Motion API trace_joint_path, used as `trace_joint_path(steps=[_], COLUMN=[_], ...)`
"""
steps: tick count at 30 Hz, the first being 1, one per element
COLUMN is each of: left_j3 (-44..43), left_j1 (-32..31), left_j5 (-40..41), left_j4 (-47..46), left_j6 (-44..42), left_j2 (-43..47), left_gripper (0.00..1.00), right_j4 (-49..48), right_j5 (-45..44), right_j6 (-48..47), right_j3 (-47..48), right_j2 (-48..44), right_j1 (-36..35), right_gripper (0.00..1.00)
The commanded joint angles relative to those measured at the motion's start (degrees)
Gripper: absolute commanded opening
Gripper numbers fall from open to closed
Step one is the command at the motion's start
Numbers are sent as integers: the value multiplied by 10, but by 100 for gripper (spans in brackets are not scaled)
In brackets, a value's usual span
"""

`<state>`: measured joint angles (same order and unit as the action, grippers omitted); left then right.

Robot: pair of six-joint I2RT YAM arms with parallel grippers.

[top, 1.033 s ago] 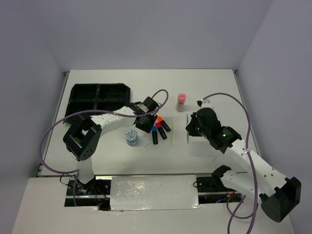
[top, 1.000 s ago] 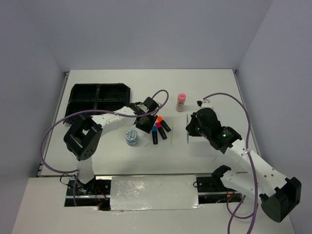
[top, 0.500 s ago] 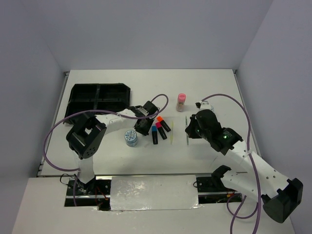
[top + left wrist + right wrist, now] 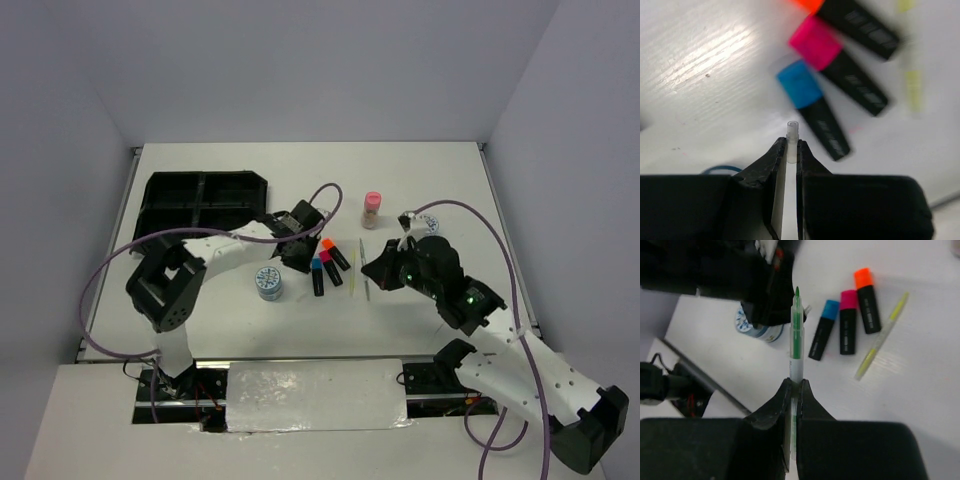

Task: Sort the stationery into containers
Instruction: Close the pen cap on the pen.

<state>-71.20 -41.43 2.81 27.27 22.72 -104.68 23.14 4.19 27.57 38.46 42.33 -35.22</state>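
Where the left hand [image 4: 791,147] comes together, its two black fingers [image 4: 769,165] pinch a small whitish tube [image 4: 792,129]: jaws narrow, the gap filled by the tube, whose open tip sticks out just past the fingertips. Just beyond that tip lies the blue-capped marker [image 4: 815,112], next the pink-capped marker [image 4: 840,67], then the orange-capped marker [image 4: 855,20]. All three lie flat and side by side on the white tabletop [image 4: 705,75], caps pointing the same way; the left wrist view is blurred. The right hand [image 4: 795,386] is closed on a green-and-clear pen [image 4: 796,335], gripped near its middle with the green tip pointing away from the wrist. In the right wrist view that tip overlaps the black body of the left hand. On the far side of the orange-capped marker from the other two, a yellow-green pen [image 4: 880,340] lies flat, just beside that marker but apart from it. From overhead, a round blue-white tin [image 4: 269,282] stands on the near side of the left hand, left of the blue-capped marker and not touching it. A pink-capped bottle [image 4: 371,210] stands upright behind the markers, toward the back of the tabletop. The black compartment tray [image 4: 160,195] sits at the far left, well apart from the markers, with the left arm reaching across near its right end. Its ridged compartments read as dark, and their contents cannot be made out.
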Motion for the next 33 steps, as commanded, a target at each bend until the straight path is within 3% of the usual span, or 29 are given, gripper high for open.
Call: trace_joint_path(steps=[1, 7, 10, 13, 33], left_j3=[-46, 118, 188, 218, 216], left_j1=[-8, -27, -27, -29, -29], left_j5=[-68, -117, -152, -189, -251], left_j4=[-81, -427, -545, -603, -629], left_j6=[74, 231, 281, 310, 314], left_j2=[139, 356, 400, 417, 406], left_gripper=[0, 0, 0, 0, 0], right_j4=[-191, -345, -402, -417, -379], right_j5=[64, 122, 136, 142, 152], right_j6=[73, 140, 137, 132, 81], right_j3=[-85, -155, -167, -167, -123], right_j2=[-66, -123, -139, -150, -139], right_j1=[-16, -37, -56, -62, -90], right_gripper=[0, 0, 0, 0, 0])
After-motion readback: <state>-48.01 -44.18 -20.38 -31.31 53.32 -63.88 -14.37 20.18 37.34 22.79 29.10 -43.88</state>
